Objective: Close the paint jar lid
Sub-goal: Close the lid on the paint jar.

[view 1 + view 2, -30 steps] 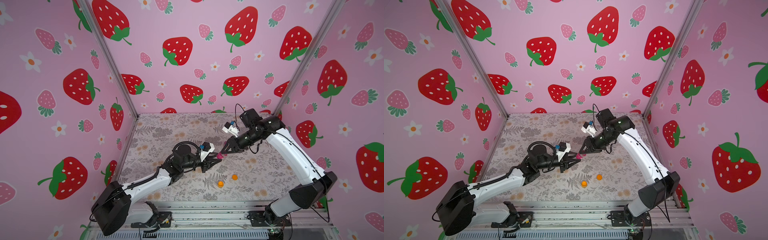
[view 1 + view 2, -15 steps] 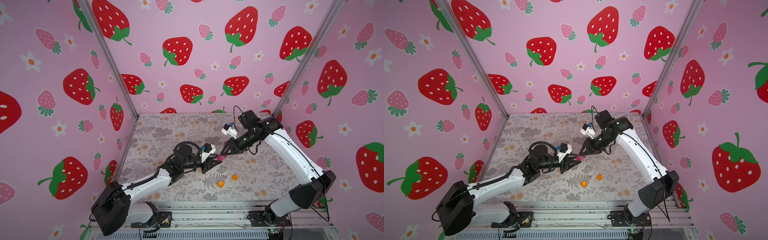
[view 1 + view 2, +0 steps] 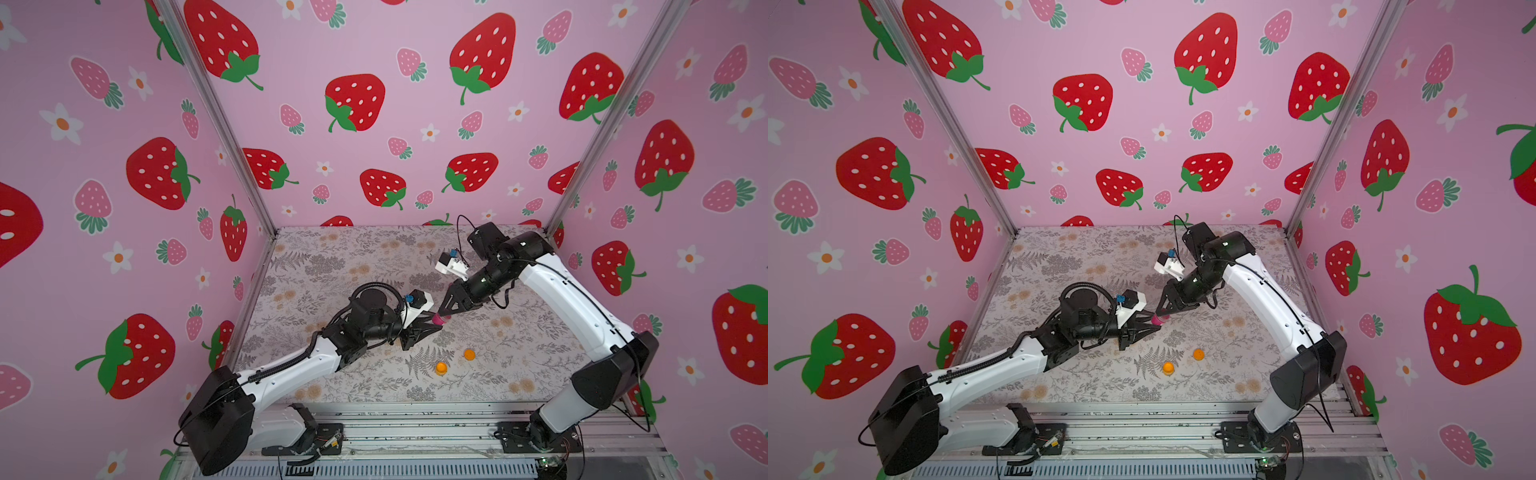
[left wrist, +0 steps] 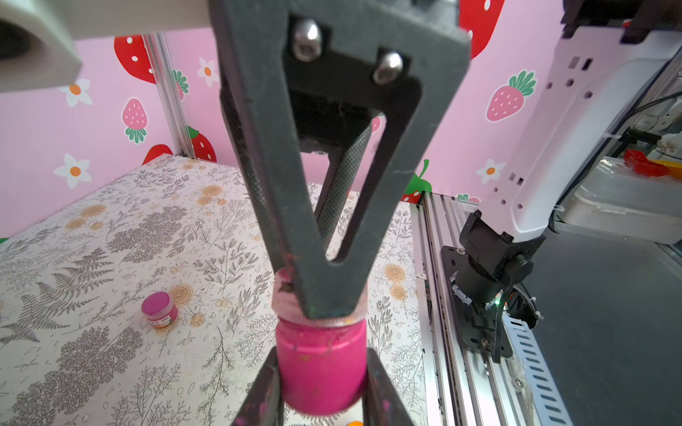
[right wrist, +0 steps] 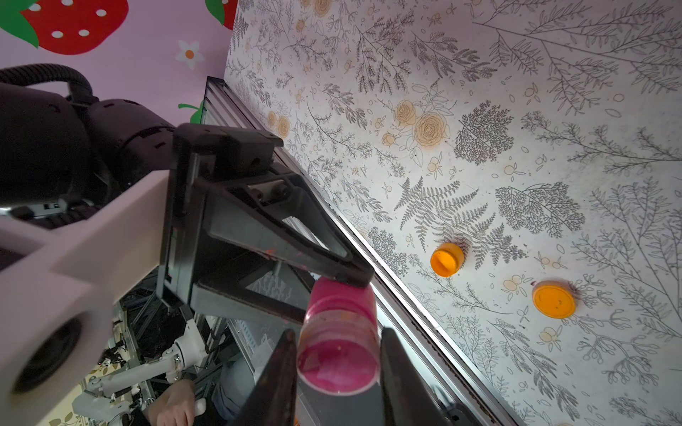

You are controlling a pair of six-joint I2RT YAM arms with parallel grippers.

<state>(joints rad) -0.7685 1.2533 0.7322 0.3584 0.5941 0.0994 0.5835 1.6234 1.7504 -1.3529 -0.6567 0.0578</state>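
Note:
A small pink paint jar (image 3: 439,319) (image 3: 1158,319) hangs above the middle of the floral mat, held between both arms. My left gripper (image 4: 321,365) (image 3: 435,325) is shut on the jar's pink body (image 4: 321,354) from the side. My right gripper (image 5: 337,343) (image 3: 442,312) comes down from the other end and is shut on the clear, paint-stained lid (image 5: 337,363). The lid's pale rim (image 4: 282,300) sits on the jar's mouth under the right gripper's fingers (image 4: 280,166). Whether the lid is fully seated I cannot tell.
An open orange jar (image 3: 441,368) (image 5: 446,259) and its orange lid (image 3: 469,354) (image 5: 553,298) lie on the mat (image 3: 332,266) near the front edge. Another small pink jar (image 4: 159,309) stands on the mat farther off. Metal rails run along the front.
The right wrist has turned a little over the jar, its camera housing shifting slightly left and down. The left arm and the jar have sunk slightly.

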